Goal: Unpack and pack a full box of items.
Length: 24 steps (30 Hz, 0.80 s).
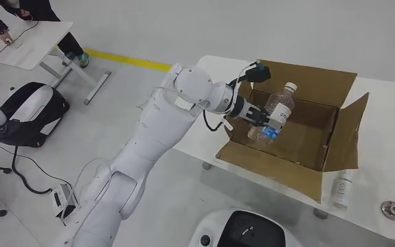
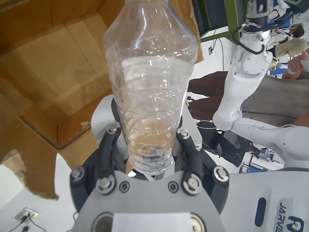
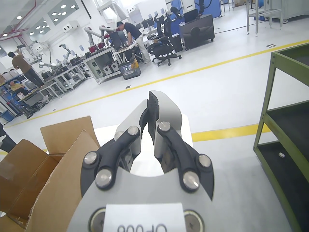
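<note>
Clear bottle (image 1: 279,109) clamped — left gripper (image 1: 264,123) over box (image 1: 271,164).

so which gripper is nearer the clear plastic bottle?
Left. The left gripper is shut on the clear plastic bottle around its middle, over the open cardboard box. The right gripper is shut on nothing, off beside the box, apart from the bottle.

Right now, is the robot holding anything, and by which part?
Yes: the left gripper grips a clear bottle by its middle. The right gripper holds nothing.
</note>
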Available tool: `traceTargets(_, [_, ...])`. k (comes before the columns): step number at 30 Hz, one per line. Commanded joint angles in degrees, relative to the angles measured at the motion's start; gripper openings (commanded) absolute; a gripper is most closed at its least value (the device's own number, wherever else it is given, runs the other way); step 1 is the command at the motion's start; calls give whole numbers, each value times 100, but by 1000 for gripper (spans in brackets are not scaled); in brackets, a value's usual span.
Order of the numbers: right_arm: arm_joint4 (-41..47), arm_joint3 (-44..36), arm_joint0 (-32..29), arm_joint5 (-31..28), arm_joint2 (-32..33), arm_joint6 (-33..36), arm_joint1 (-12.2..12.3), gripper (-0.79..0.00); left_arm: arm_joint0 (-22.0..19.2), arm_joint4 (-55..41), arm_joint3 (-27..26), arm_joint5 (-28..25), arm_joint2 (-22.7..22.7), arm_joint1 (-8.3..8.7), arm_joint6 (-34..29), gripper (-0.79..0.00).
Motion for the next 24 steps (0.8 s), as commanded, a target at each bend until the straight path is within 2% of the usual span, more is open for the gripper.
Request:
traceTargets(1, [3, 16, -18, -2, 5, -12, 3, -785, -19, -8, 65, -12, 54, -7, -16, -785])
traceTargets(11, [50, -80, -131, 6, -79, -17, 9, -785, -19, -8, 65, -12, 54, -7, -16, -785])
traceTargets(15, [49, -79, -111, -19, -99, -7, 19, -785, 101, -76, 113, 134, 70, -5, 294, -785])
traceTargets(19, [52, -77, -79, -34, -121, 3, 29, -785, -97, -179, 313, 510, 405, -109, 551, -785])
traceTargets(24, [67, -68, -68, -22, -129, -12, 37, -785, -521, -188, 863, 1043, 942, -303, 851, -785])
